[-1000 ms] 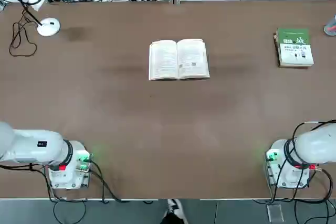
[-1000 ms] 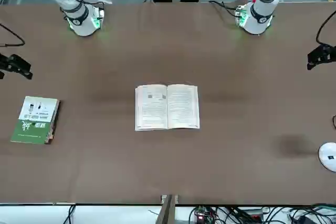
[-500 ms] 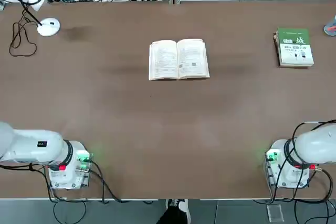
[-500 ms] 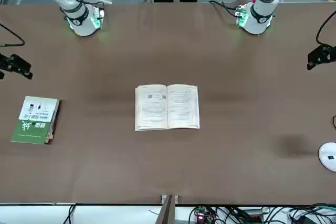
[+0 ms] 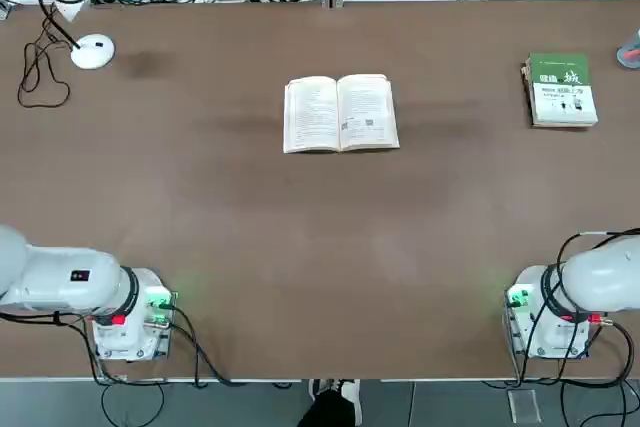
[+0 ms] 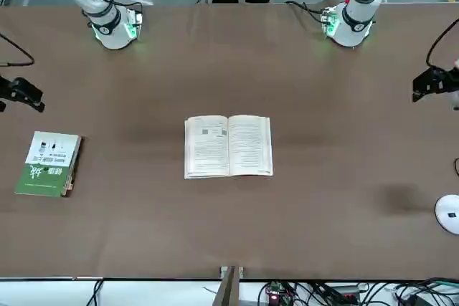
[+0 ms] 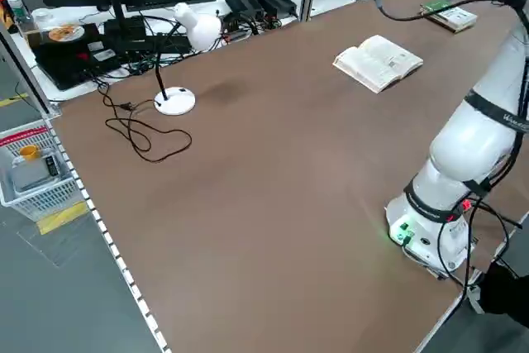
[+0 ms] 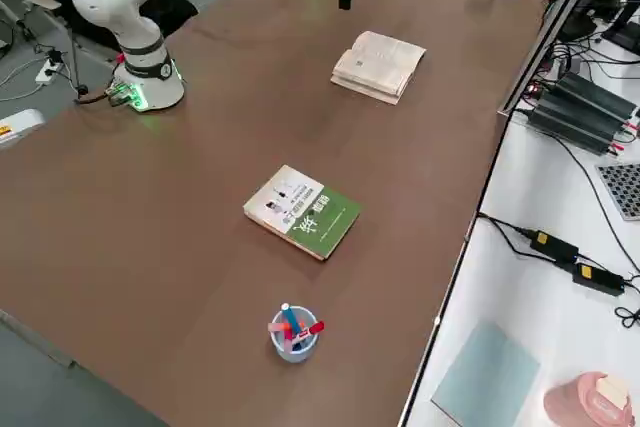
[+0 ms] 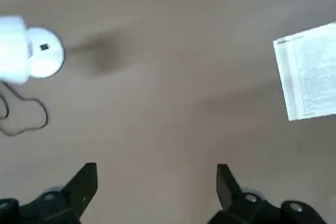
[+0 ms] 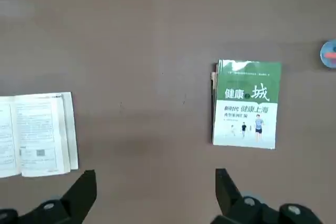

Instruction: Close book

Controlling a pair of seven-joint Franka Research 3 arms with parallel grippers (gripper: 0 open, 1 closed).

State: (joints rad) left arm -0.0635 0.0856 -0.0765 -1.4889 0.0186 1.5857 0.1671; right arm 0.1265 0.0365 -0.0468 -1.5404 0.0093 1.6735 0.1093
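The thin paperback book with cream text pages (image 5: 341,113) lies open and flat, pages up, near the middle of my brown table (image 5: 300,247); nothing touches it; my left pincer (image 9: 155,182) hangs high above bare tabletop with its 2 fingers spread wide, the book's edge off to one side; my right pincer (image 10: 155,184) stands equally wide and empty, above the table between the open book and the closed green-and-white covered book (image 10: 245,103), well apart from both.
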